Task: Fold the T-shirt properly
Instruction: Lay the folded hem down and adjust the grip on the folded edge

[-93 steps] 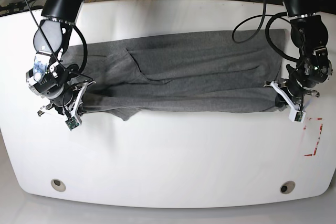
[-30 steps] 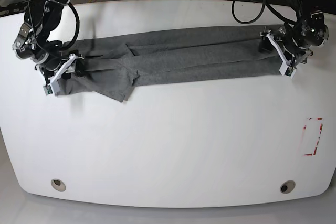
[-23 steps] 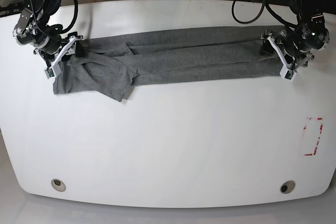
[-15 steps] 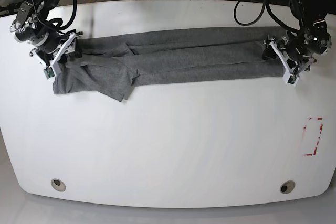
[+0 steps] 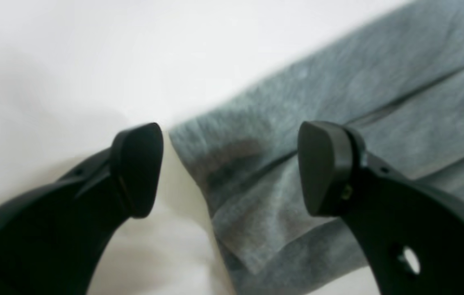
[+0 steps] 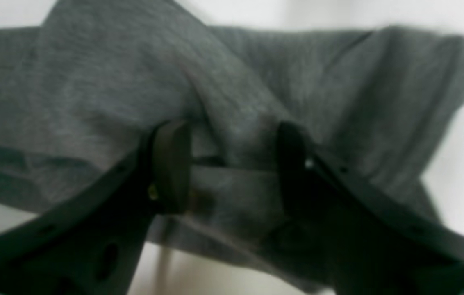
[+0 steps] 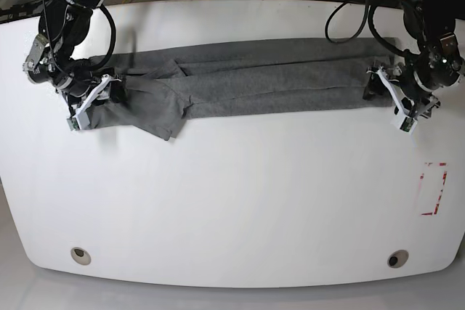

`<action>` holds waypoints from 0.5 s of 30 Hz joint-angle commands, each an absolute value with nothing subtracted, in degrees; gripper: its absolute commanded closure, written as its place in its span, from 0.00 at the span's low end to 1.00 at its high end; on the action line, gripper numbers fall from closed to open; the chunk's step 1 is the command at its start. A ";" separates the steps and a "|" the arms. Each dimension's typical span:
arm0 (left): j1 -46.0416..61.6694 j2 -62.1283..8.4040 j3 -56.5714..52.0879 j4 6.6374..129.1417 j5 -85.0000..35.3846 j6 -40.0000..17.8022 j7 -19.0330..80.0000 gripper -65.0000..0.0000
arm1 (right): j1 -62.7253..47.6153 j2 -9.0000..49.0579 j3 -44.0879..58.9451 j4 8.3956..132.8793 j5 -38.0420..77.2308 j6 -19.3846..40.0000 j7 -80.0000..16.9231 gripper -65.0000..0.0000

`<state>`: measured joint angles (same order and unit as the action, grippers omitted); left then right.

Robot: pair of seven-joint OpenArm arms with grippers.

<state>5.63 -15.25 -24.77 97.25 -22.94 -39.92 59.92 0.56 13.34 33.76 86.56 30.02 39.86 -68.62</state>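
Note:
The grey T-shirt (image 7: pixel 261 81) lies folded into a long narrow band across the back half of the white table (image 7: pixel 232 201). My right gripper (image 7: pixel 87 107) is at the band's left end. In the right wrist view its jaws stand apart around a raised ridge of the T-shirt (image 6: pixel 92 82), so the right gripper (image 6: pixel 232 164) is open. My left gripper (image 7: pixel 402 107) sits at the band's right end. It is wide open in the left wrist view, where the left gripper (image 5: pixel 232 168) straddles a flat corner of the T-shirt (image 5: pixel 359 82) without pinching it.
A red tape rectangle (image 7: pixel 434 189) marks the table at the right. Two round holes (image 7: pixel 81 255) (image 7: pixel 397 258) sit near the front edge. Dark cables (image 7: pixel 349 19) hang over the table's back right edge.
The shirt's front part has been folded back into a narrower band. In the last second my right gripper came forward onto the left end and my left gripper slid forward along the right end.

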 commanded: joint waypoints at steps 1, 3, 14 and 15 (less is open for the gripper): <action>5.05 -16.04 -27.56 98.15 -26.15 -40.00 62.11 0.21 | 1.80 14.37 33.98 84.70 31.08 40.00 -65.89 0.53; 5.14 -15.96 -30.81 97.80 -30.20 -40.00 65.19 0.19 | 1.71 14.81 33.98 82.51 31.08 40.00 -64.04 0.53; 10.86 -16.13 -34.15 92.35 -39.96 -40.00 69.67 0.19 | 1.27 16.13 27.91 80.13 31.16 40.00 -60.70 0.53; 11.12 -16.04 -33.98 91.47 -40.40 -40.00 69.67 0.19 | 1.27 16.13 27.82 80.13 31.16 40.00 -60.70 0.53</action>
<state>11.57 -15.29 -34.06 91.81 -38.48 -39.92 70.59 0.82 15.14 27.73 79.70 31.38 39.94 -60.23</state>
